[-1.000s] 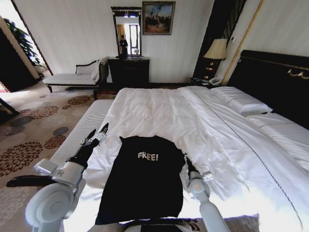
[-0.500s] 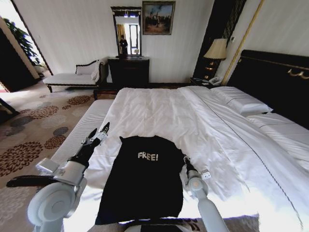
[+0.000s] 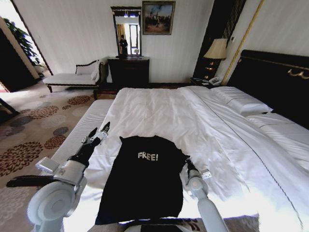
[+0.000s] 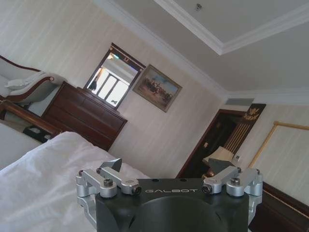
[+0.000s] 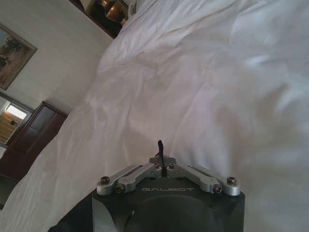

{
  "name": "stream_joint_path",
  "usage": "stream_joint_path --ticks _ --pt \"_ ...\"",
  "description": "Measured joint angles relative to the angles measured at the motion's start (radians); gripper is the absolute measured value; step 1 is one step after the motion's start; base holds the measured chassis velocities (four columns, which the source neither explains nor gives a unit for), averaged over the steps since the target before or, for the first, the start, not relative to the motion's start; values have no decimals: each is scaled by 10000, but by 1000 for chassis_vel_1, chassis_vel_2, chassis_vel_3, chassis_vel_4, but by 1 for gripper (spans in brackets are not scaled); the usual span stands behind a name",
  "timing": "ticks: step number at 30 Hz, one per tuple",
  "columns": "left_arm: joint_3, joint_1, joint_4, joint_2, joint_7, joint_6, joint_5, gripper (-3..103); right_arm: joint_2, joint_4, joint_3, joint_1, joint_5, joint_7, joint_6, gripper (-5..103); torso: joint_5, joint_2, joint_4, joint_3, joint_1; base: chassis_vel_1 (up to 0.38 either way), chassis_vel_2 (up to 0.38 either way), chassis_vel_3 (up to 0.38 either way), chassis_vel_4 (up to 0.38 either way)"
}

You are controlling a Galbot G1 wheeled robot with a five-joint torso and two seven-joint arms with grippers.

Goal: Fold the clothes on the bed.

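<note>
1. The black shirt (image 3: 145,179) lay flat and unfolded on the near end of the bed (image 3: 227,140), chest lettering up.
2. The right gripper (image 3: 185,160) sat at the shirt's right edge, a shade nearer the fabric than a second ago; in the right wrist view (image 5: 163,162) its jaws were pressed together on a sliver of dark cloth, which looked like the shirt's edge.
3. The left gripper (image 3: 99,131) hovered just left of the shirt, barely moved, its jaws spread wide (image 4: 166,170).
4. Judging by this, only one side was gripped; folding had not begun.
</note>
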Motion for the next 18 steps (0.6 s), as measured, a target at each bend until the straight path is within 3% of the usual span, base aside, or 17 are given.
stream_joint_path --ticks 18 --pt "-137 50 0 45 0 -39 -68 100 -505 -87 252 436 -183 -302 28 0 1 0 0 0 0 0 0 0 0"
